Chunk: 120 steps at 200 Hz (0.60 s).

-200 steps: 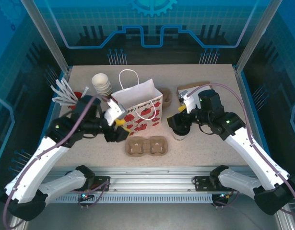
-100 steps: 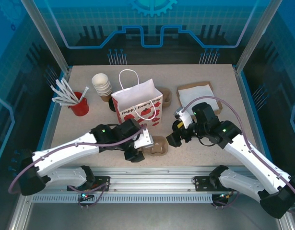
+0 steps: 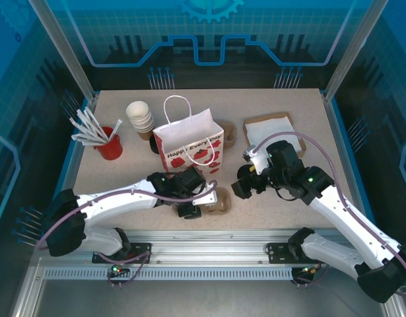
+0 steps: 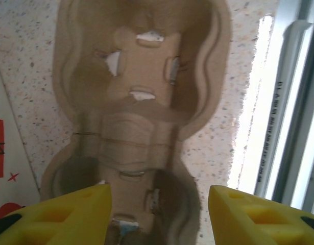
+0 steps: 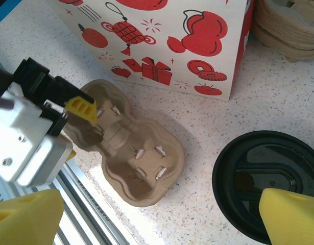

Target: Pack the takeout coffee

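End effector fingers are spread apart on both arms. The red-and-white paper bag [image 3: 189, 142] is stood upright on the surface [image 3: 209, 99]. Before it, the cup carrier [image 4: 141, 102] is framed by the left end effector [image 4: 159, 204]. The takeout coffee [image 5: 266, 173] is set beside one finger of the right end effector [image 5: 159, 217].

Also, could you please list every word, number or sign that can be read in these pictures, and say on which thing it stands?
"Every": printed on the front of the red-and-white paper bag, top view.
The word before it looks like "Happy", but it is small and I am not sure.
The word after it is too small to read.
The black lid of the takeout coffee: no text I can read.
The cup carrier: no text.
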Tool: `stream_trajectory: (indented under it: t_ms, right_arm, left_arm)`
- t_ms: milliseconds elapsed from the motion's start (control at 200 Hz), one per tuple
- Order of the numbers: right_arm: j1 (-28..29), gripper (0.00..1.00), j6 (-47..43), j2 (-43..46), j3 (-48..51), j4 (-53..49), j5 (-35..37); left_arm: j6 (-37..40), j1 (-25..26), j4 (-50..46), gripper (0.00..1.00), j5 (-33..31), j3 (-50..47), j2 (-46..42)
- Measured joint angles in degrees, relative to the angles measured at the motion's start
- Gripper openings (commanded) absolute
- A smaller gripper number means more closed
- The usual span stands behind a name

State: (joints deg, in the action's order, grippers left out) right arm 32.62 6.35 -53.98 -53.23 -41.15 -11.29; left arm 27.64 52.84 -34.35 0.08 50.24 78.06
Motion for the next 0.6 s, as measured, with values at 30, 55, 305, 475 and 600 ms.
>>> stream_trajectory:
  t_ms: [30, 55, 305, 475, 600]
  right_arm:
    - [-0.17, 1.0, 0.0, 0.0, 0.0, 0.0, 0.15]
    - [-0.44, 1.0, 0.02, 0.04, 0.0, 0.02, 0.2]
    - [-4.79, 1.0, 0.33, 1.4, 0.02, 0.04, -0.15]
    - [-7.67, 1.0, 0.94, 3.63, 0.7, 0.24, -1.77]
    - [-8.35, 1.0, 1.11, 3.61, 0.83, 0.35, -3.1]
  left_arm:
    - [0.63, -0.63, 0.22, 0.53, 0.31, 0.0, 0.17]
    - [1.07, -1.11, 0.35, 0.53, 0.57, 0.0, 0.24]
    - [6.78, -3.32, 0.92, 0.51, 4.26, 0.02, 3.02]
    - [9.55, -5.29, 1.7, 0.5, 5.64, 0.26, 5.35]
    - [10.47, -5.38, 2.4, 0.5, 5.95, 1.07, 6.69]
